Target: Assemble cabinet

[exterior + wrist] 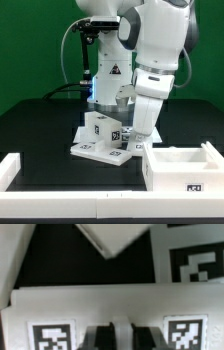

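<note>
gripper [119,334] jaws closed, pinching the raised handle of a white cabinet panel [110,303] between its two tags. the panel's long axis runs across the jaws. it sits near the centre of the table [40,125], by the marker board [88,152] and a tagged block [100,129]. box shell [180,165] sits near the table's front edge, on the exterior view's right, open side up, tag on its front wall.
</note>
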{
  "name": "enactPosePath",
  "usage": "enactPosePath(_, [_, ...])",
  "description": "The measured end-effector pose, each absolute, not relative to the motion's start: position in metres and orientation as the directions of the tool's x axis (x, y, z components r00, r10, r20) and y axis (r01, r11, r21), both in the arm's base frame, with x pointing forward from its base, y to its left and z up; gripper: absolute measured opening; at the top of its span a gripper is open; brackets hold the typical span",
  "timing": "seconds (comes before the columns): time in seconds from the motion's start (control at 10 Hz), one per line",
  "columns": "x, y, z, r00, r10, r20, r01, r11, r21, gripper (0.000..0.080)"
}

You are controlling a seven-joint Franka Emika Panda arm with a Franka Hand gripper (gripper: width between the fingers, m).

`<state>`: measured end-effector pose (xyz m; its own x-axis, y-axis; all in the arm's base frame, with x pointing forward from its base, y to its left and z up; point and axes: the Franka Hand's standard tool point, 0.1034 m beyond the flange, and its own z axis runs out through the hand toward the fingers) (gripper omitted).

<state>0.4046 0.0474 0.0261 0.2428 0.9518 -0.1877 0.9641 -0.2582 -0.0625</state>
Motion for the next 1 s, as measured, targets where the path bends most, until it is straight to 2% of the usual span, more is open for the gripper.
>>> enactPosePath(0.2, [0.408, 0.063, 0.042, 0.489, 0.855, -0.173, 0.867, -0.498, -0.008, 0.0062])
enactPosePath(0.3, [0.409, 0.065, 0.043, 0.607, 0.776, -0.170, 0.789, -0.614, 0.018, 0.0064])
enactPosePath(0.4, [0.408, 0.057, 0.043, 0.646, 0.743, -0.176, 0.756, -0.655, 0.008, 0.0064])
enactPosePath(0.7, [0.408, 0.061, 0.043, 0.822, 0.545, -0.164, 0.559, -0.827, 0.053, 0.0064])
enactPosePath(0.9, [0.413, 0.077, 0.058, 0.949, 0.295, -0.108, 0.306, -0.947, 0.099, 0.0064])
enactPosePath(1.0, [0.412, 0.085, 0.057, 0.994, 0.070, -0.078, 0.079, -0.989, 0.122, 0.0064])
